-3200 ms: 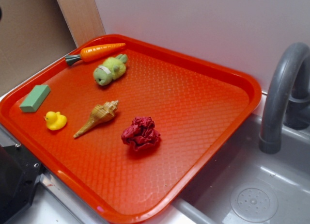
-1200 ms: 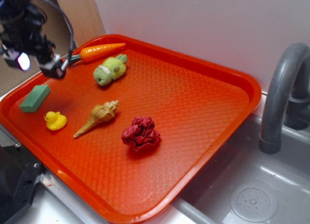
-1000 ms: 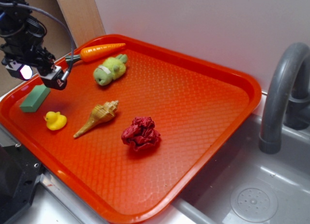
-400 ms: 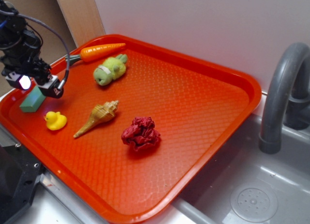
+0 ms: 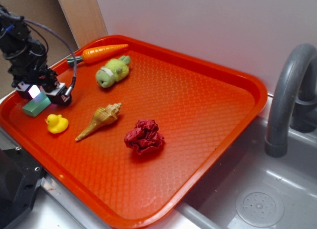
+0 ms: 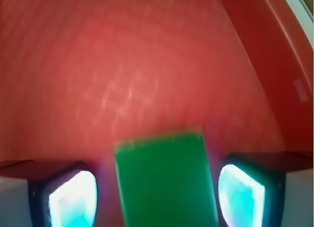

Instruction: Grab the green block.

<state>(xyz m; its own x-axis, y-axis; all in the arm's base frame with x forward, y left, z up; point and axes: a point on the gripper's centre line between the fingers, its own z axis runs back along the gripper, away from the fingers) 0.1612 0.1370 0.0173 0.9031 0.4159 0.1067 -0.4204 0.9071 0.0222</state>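
Green block (image 6: 166, 180) lying flat near left edge of red tray (image 5: 198, 105), gripper (image 6: 159, 195) lowered over it with fingers (image 6: 71, 195) spread either side, gaps visible, nothing held, yellow duck (image 5: 56, 123) just beside, shell (image 5: 100, 120) further right.

Yellow duck (image 5: 56, 123) crowds the green block (image 5: 35, 106); elsewhere open.

Green block (image 6: 166, 180): at 6 o'clock, flat on the red tray (image 6: 147, 65), between the spread jaws with a gap either side. Fingertips (image 6: 73, 200): glowing cyan, at 7 and 5 o'clock.
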